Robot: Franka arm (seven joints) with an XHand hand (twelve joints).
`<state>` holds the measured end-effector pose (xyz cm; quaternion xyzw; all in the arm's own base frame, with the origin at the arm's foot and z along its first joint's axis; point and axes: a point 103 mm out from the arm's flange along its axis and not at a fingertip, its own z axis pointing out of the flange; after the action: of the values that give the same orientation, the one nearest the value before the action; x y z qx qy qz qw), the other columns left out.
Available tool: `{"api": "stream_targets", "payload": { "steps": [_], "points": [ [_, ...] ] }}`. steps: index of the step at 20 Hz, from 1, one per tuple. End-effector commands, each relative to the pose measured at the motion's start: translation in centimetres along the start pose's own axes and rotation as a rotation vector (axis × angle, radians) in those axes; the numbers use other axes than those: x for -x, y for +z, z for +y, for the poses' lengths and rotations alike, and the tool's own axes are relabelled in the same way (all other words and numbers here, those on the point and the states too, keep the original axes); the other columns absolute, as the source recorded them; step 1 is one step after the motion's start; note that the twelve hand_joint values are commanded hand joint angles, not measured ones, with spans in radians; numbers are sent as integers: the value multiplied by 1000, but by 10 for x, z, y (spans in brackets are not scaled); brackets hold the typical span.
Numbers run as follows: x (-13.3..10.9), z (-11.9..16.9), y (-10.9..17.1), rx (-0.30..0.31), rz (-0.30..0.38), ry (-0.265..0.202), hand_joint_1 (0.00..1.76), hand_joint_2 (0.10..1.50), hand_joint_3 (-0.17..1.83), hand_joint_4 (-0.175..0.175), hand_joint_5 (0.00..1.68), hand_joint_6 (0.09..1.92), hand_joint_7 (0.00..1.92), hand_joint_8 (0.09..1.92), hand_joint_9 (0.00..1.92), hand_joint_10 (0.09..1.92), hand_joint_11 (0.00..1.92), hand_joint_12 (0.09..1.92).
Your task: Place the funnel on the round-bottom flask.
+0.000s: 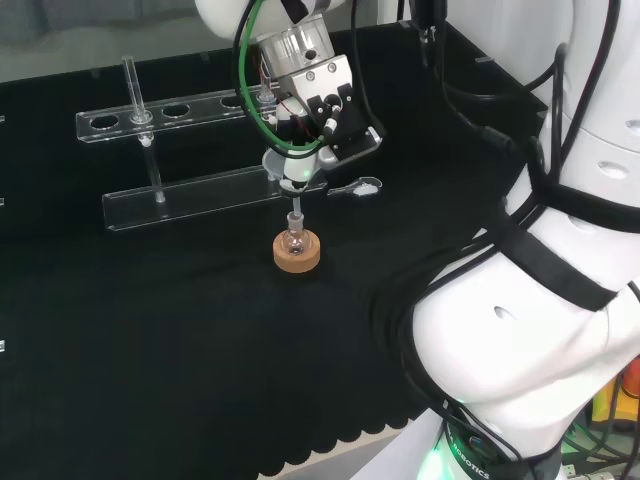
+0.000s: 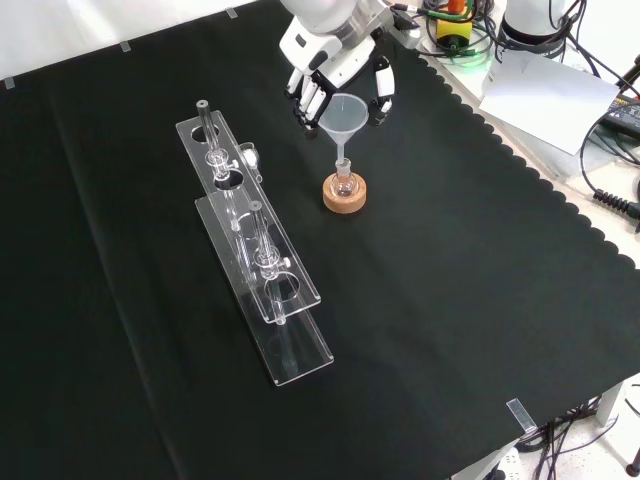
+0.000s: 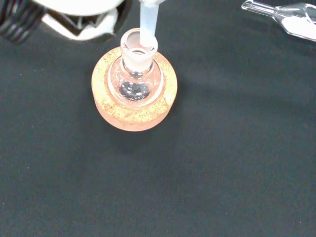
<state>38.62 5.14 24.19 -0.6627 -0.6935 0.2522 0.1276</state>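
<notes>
1. I see the hand [image 2: 340, 75] at about 12 o'clock in the front view, its fingers [image 2: 381, 92] curled around the rim of the funnel [image 2: 343, 115] — clamped on it, bowl up, stem down.
2. The flask [image 2: 344, 184] sits in its cork ring [image 2: 345, 196] straight below the hand, toward 6 o'clock from it in the front view, near the bench centre.
3. What matters now: the funnel's long axis runs upright, in line with the flask neck. In the wrist view the stem [image 3: 148, 22] tip meets the mouth of the neck [image 3: 138, 42] at its rim edge — I judge it just entering, slightly off centre.
4. My next move, as I judge it, is a straight descent with a small nudge to centre the stem, then release.
5. The risk: the stem catches the rim and tips the flask off its ring.
6. A clear rack [image 2: 255, 250] lies at 9 o'clock of the flask, well apart.
</notes>
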Motion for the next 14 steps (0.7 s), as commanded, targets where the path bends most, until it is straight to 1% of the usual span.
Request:
{"api": "stream_targets", "payload": {
  "steps": [1,10,14],
  "points": [
    [-4,6,5,-10,-2,-3,905,690,783,-24,591,719,513,653,863,485,466,1320],
    [-4,9,9,-24,5,-6,904,692,783,-25,591,722,512,655,862,487,466,1321],
    [-2,15,17,-31,12,-8,903,692,783,-25,590,724,511,656,861,488,466,1321]
  ]
}}
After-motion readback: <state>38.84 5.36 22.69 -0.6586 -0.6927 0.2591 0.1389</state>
